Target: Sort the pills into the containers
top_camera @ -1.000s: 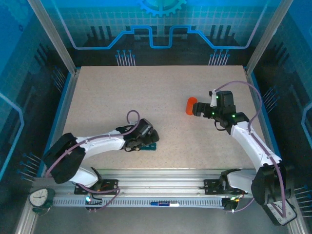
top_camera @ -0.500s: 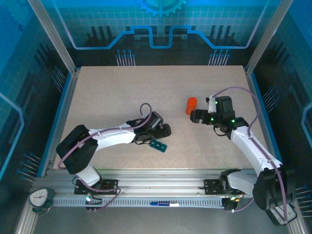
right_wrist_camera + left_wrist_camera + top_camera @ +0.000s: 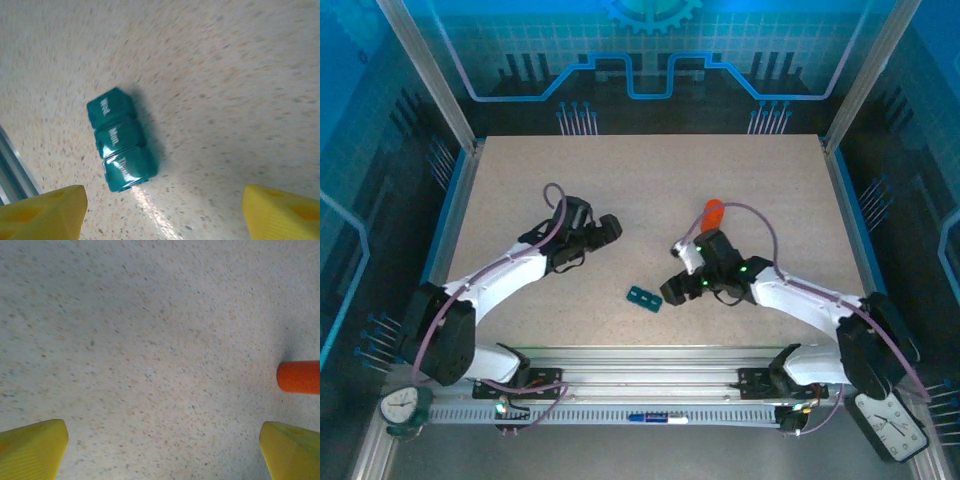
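The pill box (image 3: pixel 644 298) lies flat on the table (image 3: pixel 520 170), at about 6 o'clock from the table's middle, and is touched by neither arm. Its three lids (image 3: pixel 116 136) are seen shut, with day names printed on them, so no pill can be dropped in yet. This is judged to be why the box is attended to first.

The right gripper (image 3: pixel 675 290) is held low, just beside the box at roughly 2 o'clock of it. Its jaws are parted wide and nothing is held between them. From the right wrist camera the box sits at 11 o'clock of the gap rather than inside it, so a sideways correction is likely needed before a grasp or a lid can be attempted.

The left gripper (image 3: pixel 605 228) is kept well apart from the box, at 11 o'clock of it, over bare table. It is spread to its full width and grips nothing. An orange bottle (image 3: pixel 299 376) is seen at 2 o'clock of its fingers, apparently lying on its side. The open jaws and this heading suggest the arm is being drawn back, not sent for the bottle. Whether it holds pills cannot be told.
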Controlling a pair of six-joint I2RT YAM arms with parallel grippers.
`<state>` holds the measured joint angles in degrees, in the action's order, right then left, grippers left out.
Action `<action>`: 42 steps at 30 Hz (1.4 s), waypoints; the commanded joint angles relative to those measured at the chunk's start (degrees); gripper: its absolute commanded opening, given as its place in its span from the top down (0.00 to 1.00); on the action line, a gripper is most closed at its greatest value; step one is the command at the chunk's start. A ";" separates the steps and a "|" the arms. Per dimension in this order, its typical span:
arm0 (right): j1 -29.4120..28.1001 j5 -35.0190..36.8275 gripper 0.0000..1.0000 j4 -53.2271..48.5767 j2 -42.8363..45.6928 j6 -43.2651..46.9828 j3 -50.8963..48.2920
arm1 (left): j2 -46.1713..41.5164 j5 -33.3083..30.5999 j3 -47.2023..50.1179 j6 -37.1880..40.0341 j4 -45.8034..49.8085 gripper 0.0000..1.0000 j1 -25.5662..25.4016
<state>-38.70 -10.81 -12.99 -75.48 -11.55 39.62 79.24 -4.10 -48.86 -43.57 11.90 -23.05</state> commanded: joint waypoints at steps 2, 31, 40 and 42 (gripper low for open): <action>-4.70 3.61 0.19 3.01 -4.59 5.57 1.77 | -3.73 3.00 2.12 2.55 1.24 0.01 3.61; -12.81 8.52 0.40 10.88 -19.06 12.10 4.70 | -8.49 6.87 6.41 -0.02 0.33 0.01 9.62; -12.81 8.96 0.58 13.20 -19.96 11.56 3.04 | -8.96 9.09 6.91 -1.98 -1.45 0.01 9.71; -12.63 9.07 0.61 13.65 -19.92 11.24 2.84 | -9.34 9.93 7.23 -2.69 -2.54 0.01 9.71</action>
<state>-50.63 -2.37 -1.10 -94.54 0.03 43.44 71.90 3.29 -42.83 -44.66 11.25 -13.89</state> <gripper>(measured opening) 0.421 0.991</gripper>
